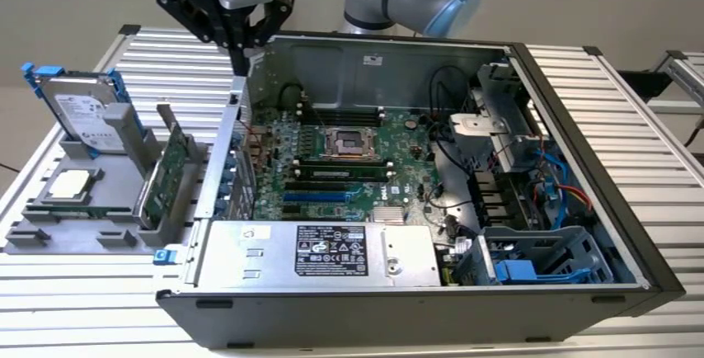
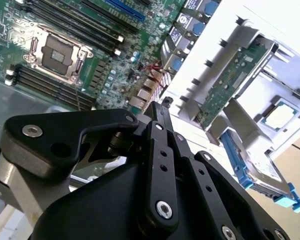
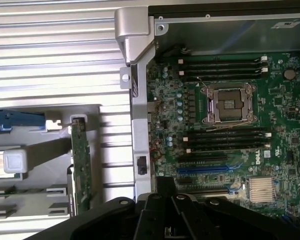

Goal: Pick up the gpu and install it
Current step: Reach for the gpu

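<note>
The gpu [image 1: 165, 172] stands on edge in a grey holder [image 1: 105, 209] on the exterior view's left, outside the computer case, its green board facing out. It appears as a green board in the second wrist view [image 2: 226, 84] and as a thin green strip in the first wrist view [image 3: 80, 170]. My gripper [image 1: 239, 63] hangs above the case's rear corner wall, higher than the gpu and apart from it. Its fingers [image 2: 159, 112] are pressed together and hold nothing.
The open computer case [image 1: 572, 168] holds the motherboard [image 1: 341, 160] with blue expansion slots [image 1: 313, 197] and a power supply [image 1: 330, 251] in front. A hard drive in a blue frame [image 1: 82, 110] and a CPU chip [image 1: 72, 183] share the grey holder.
</note>
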`<state>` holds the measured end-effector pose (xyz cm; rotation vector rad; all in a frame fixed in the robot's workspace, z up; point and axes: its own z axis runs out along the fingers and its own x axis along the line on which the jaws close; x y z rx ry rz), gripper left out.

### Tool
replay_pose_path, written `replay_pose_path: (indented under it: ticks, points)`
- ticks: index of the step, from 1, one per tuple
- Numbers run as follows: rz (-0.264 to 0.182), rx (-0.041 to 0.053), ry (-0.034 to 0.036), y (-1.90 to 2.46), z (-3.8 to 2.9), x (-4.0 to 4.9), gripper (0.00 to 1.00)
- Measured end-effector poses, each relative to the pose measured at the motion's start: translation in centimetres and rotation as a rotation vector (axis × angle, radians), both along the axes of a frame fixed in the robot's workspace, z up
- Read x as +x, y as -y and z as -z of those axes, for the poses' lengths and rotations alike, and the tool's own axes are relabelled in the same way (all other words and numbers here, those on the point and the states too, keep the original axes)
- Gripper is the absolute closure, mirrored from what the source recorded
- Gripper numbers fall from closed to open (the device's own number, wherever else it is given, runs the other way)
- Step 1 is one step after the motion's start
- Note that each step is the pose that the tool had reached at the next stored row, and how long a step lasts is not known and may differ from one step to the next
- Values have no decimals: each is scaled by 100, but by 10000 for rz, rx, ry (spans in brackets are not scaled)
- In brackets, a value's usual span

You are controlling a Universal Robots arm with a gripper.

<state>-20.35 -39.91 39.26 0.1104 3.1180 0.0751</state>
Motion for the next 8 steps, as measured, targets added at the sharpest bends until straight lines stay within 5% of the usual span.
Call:
replay_pose_path:
  ticks: [8]
  points:
    - [0,0,0,1,0,-33,100]
